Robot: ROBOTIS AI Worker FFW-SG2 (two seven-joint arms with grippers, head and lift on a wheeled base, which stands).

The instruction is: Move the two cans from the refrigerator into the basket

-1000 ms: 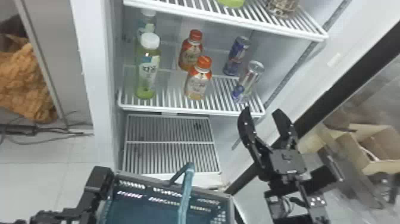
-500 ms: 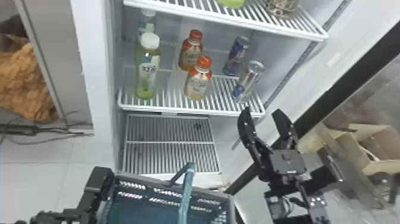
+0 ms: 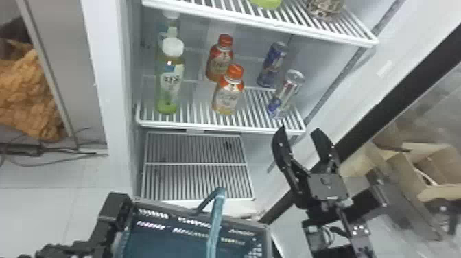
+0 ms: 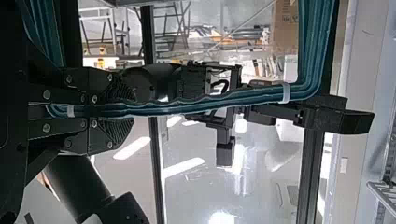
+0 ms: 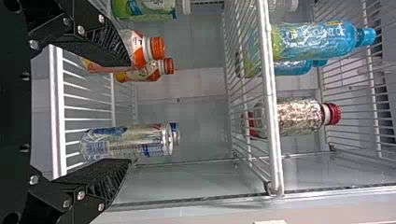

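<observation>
- Open refrigerator point(image 3: 113, 103) seen from above, with bottles point(image 3: 229, 91) on a white wire shelf point(image 3: 219, 127).
- Near the shelf's right edge, the front can point(image 3: 284, 94) stands upright by the front right corner; the rear can point(image 3: 272, 65) stands upright behind it.
- Right claw point(image 3: 300, 129), spread open, is near that corner.
- Basket point(image 3: 240, 223) below; left claw point(image 4: 128, 109) closed around its teal handle point(image 3: 215, 223).
</observation>
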